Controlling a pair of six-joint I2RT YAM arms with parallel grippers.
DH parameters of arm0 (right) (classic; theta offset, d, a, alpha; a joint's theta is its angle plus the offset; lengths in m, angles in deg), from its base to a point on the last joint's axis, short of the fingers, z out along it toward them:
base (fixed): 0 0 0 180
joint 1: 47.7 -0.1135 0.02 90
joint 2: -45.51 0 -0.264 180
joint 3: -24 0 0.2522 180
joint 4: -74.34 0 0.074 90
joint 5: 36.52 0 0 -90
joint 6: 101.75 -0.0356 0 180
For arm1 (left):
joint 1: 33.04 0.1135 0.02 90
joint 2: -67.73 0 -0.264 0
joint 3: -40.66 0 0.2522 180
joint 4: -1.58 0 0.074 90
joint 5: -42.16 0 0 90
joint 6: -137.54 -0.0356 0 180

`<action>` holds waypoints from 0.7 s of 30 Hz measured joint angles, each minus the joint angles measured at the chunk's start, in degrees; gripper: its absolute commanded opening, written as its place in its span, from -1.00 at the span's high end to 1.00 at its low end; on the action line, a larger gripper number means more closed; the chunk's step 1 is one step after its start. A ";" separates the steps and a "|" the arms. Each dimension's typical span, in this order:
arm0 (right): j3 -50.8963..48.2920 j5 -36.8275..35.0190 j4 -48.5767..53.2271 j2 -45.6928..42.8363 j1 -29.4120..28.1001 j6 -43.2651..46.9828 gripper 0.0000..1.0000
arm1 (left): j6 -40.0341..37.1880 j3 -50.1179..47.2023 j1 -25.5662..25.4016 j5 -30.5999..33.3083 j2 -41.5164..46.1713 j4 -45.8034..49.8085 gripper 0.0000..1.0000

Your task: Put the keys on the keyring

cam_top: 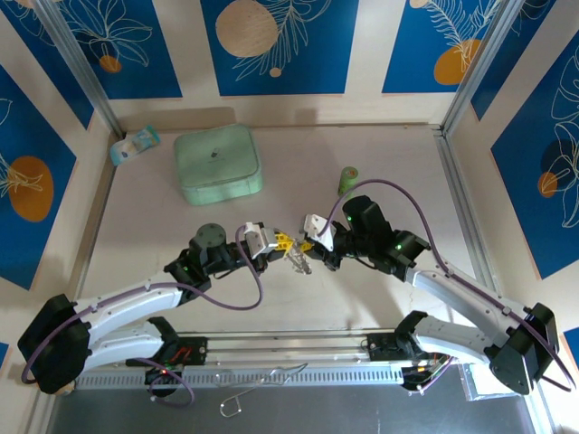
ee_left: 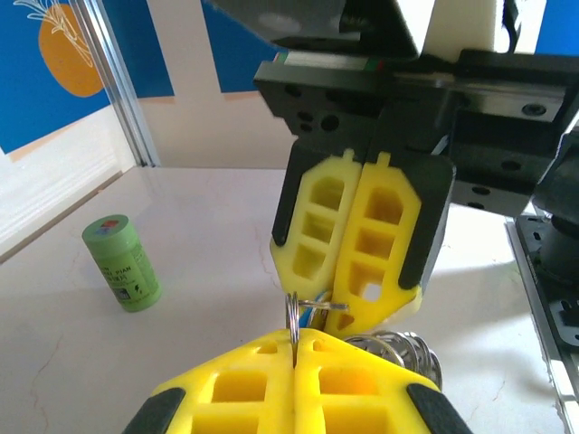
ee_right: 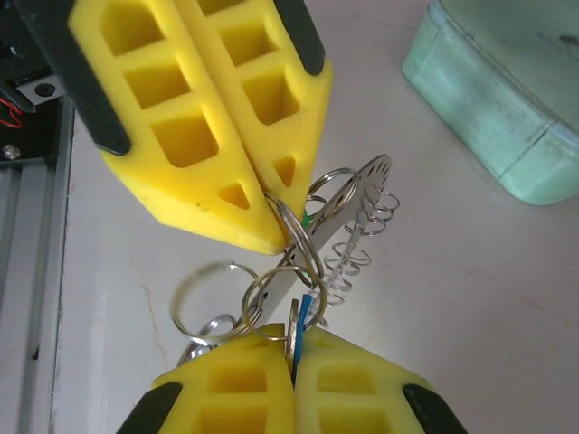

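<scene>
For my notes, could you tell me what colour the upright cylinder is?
The cylinder is green; the left wrist view shows it best.

Most of the blue key point(ee_right: 306, 315) is hidden between the right tool's point(ee_right: 291, 354) closed fingers point(ee_right: 226, 398).

You have yellow fingers edged in black on the left gripper point(ee_left: 294, 342) and the right gripper point(ee_right: 291, 351). The coiled keyring point(ee_right: 360, 240) and the small split rings point(ee_right: 204, 294) look silvery. The blue-headed key point(ee_right: 306, 312) sits below a green fleck, possibly the other key's head. The case point(cam_top: 217, 163) is mint and the cylinder point(ee_left: 122, 262) green. The wall panels point(cam_top: 271, 45) are blue with white leaf outlines and orange discs.
</scene>
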 measured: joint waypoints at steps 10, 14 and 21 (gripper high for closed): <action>0.11 1.88 -1.22 3.72 -1.03 -0.13 1.00 | 1.27 -1.86 0.00 -2.21 -0.07 -4.85 1.00; 0.11 1.25 -1.16 3.37 -1.01 -0.09 1.00 | 1.01 -1.86 0.00 -2.38 -0.07 -4.83 1.00; 1.20 -1.86 0.09 1.03 -0.50 0.76 1.00 | -1.25 -1.84 0.00 -2.38 0.00 -1.84 1.00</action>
